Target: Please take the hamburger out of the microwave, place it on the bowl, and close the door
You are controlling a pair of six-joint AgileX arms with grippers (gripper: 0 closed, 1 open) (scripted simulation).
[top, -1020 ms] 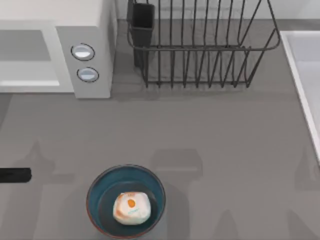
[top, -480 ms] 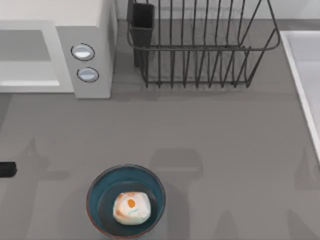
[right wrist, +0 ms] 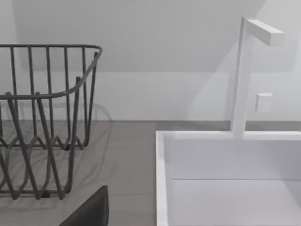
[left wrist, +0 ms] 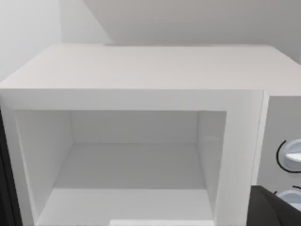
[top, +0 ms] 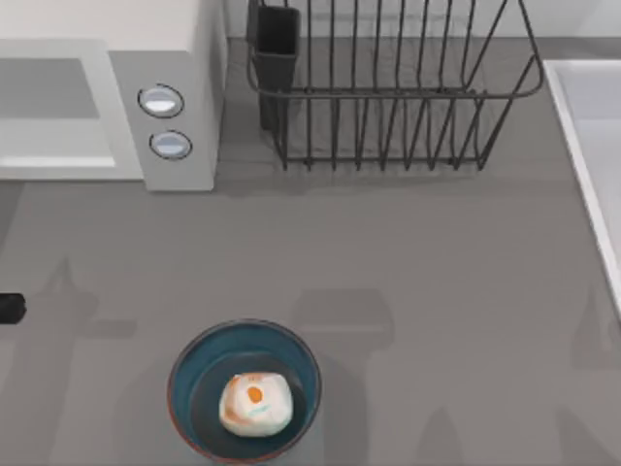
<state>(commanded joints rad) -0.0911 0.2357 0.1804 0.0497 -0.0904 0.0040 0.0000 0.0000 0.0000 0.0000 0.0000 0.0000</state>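
The hamburger [top: 255,404] sits inside the bowl [top: 181,365] at the near edge of the surface [top: 417,262], left of centre. The microwave [top: 179,87] stands at the far left; my left wrist view looks straight into its bare cavity [left wrist: 131,165], so closing the door appears to be the step left. I cannot make out the door panel itself, though it would lie out to the left of the cavity. My left arm [top: 10,308] shows as a dark tip at the surface's left edge, nearer the microwave; I cannot tell whether either tool is wide or narrow. My right arm stays parked by the dish rack [right wrist: 42,122] and sink [right wrist: 225,160].
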